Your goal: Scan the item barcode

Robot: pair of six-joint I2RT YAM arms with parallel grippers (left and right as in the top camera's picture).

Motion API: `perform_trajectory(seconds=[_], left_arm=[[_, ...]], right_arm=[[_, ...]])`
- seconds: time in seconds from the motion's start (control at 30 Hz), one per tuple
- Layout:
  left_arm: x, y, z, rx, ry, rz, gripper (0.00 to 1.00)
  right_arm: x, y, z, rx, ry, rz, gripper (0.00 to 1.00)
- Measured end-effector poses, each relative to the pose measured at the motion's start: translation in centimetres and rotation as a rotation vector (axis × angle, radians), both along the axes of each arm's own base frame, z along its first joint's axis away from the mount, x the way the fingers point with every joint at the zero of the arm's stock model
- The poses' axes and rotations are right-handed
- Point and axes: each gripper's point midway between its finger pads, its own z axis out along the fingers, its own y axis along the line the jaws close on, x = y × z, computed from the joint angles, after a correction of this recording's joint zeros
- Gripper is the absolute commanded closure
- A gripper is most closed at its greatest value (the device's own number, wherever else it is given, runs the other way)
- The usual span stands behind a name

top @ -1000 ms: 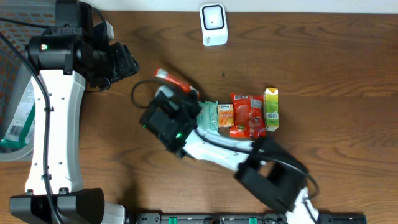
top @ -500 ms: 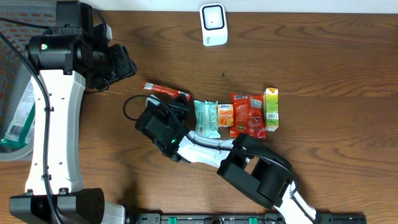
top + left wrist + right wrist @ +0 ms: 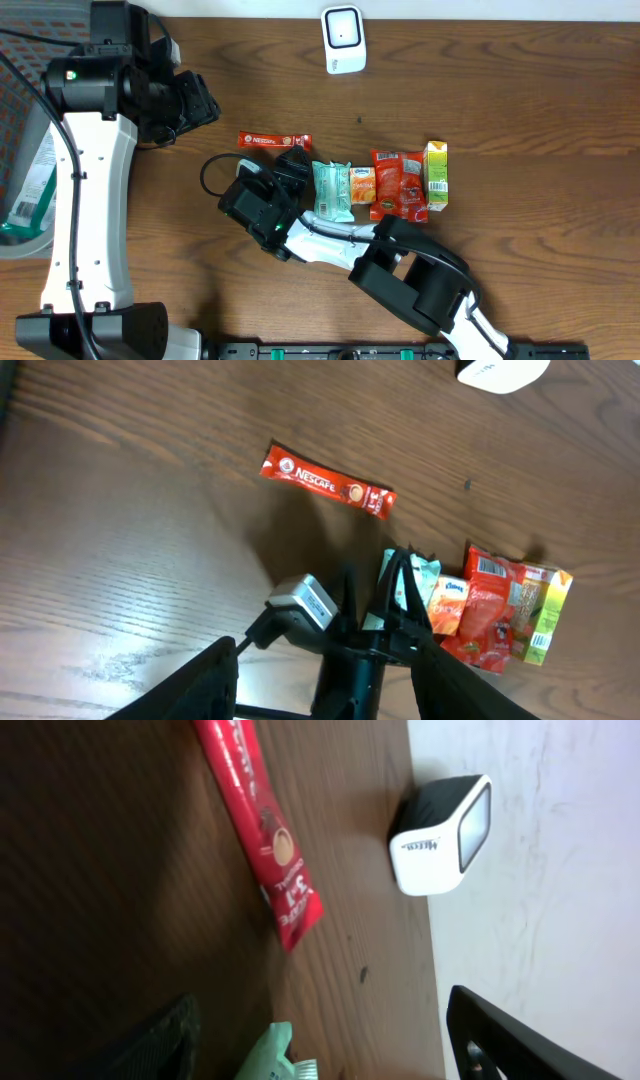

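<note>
Left pincer (image 3: 205, 103) held high, jaws apart, right pincer (image 3: 290, 160) low, jaws spread wide

In your right wrist view the red sachet (image 3: 258, 830) runs off the top edge, and only a corner of the green packet (image 3: 270, 1052) shows at the bottom edge. In your left wrist view the scanner (image 3: 500, 369) is cropped by the top edge. Sachet print overhead: too small for you to read any barcode.

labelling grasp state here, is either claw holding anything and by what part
Nothing is held. The Nescafe stick lies flat on the table, outside the open right claw; the left claw is open and empty too.
</note>
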Motion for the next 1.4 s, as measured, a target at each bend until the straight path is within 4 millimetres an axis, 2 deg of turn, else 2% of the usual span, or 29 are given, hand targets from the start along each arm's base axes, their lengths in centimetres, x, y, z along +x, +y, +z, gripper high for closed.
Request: perform_trajectory(seconds=[0.17, 0.23, 0.3, 0.47, 0.53, 0.57, 0.67, 0.77, 0.83, 1.0, 1.17, 1.4], left_arm=[[0.2, 0.0, 0.1, 0.0, -0.008, 0.0, 0.43], [0.5, 0.0, 0.2, 0.0, -0.022, 0.0, 0.43], [0.7, 0.0, 0.3, 0.001, -0.033, 0.0, 0.43], [1.0, 0.0, 0.5, 0.001, -0.047, 0.0, 0.43], [1.0, 0.0, 0.5, -0.001, -0.046, 0.003, 0.43], [1.0, 0.0, 0.5, -0.002, -0.046, 0.006, 0.43], [1.2, 0.0, 0.4, -0.006, -0.049, 0.015, 0.43], [1.6, 0.0, -0.3, -0.01, -0.049, 0.025, 0.43], [1.7, 0.0, -1.0, -0.014, -0.04, 0.033, 0.43], [2.6, 0.0, -4.0, -0.024, -0.03, 0.052, 0.43], [3.6, -1.0, -7.7, -0.033, -0.04, 0.045, 0.43], [5.4, -2.8, -10.5, -0.013, -0.131, 0.018, 0.44]], right_arm=[[-1.4, -0.2, -1.4, -0.009, 0.138, 0.046, 0.25], [-1.9, -0.2, -0.8, 0.054, 0.197, 0.055, 0.27], [-1.8, -0.2, 0.8, 0.151, 0.24, 0.05, 0.29], [-0.6, -1.4, 6.7, 0.515, 0.415, 0.069, 0.28], [0.6, -2.4, 8.6, 0.692, 0.514, 0.087, 0.36], [1.1, -3.1, 8.7, 0.768, 0.57, 0.083, 0.37], [1.2, -4.6, 7.7, 0.885, 0.722, 0.058, 0.38], [1.4, -6.1, 6.6, 0.956, 0.821, 0.024, 0.31], [1.4, -6.4, 6.2, 0.988, 0.864, 0.024, 0.25], [1.1, -5.5, 5.6, 1.002, 0.909, 0.08, 0.21], [1.9, -4.3, 4.3, 1.027, 0.915, 0.113, 0.21], [3.7, -3.2, 2.2, 1.117, 0.907, 0.061, 0.21]])
